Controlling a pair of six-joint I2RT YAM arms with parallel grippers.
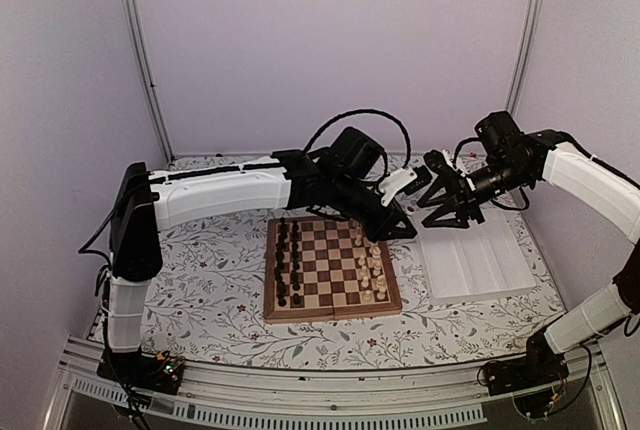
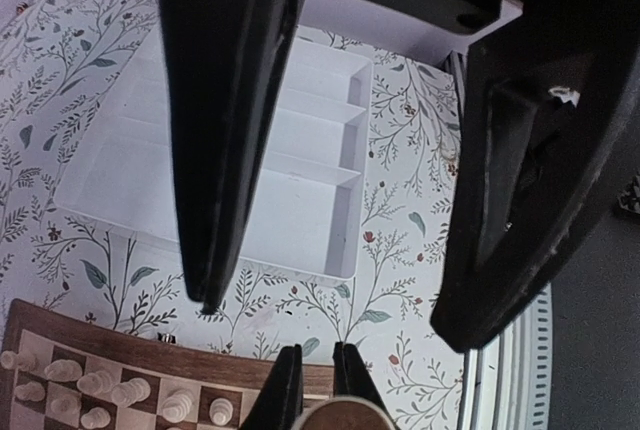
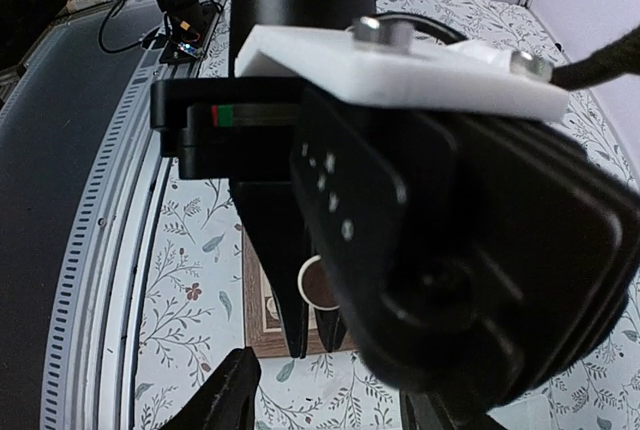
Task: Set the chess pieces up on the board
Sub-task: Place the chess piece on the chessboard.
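Cream chess pieces (image 1: 372, 270) stood along the right-hand side of the board (image 1: 330, 275); dark pieces (image 1: 290, 260) lined its left. My left end effector (image 2: 317, 355) was clenched on one pale piece (image 3: 320, 285), held over the board's far right rim, beside the white tray (image 1: 478, 265). My right end effector (image 3: 330, 382) hung released, fingers wide, facing the left one and near it.

Likely hazards: the two end effectors could collide if either advanced, and lowering the held piece could topple its neighbours, the standing row being crowded.

Only a round end of the held piece showed, so its kind could not be made out. In the top view my left arm covered the board's far right squares, hiding any free square.
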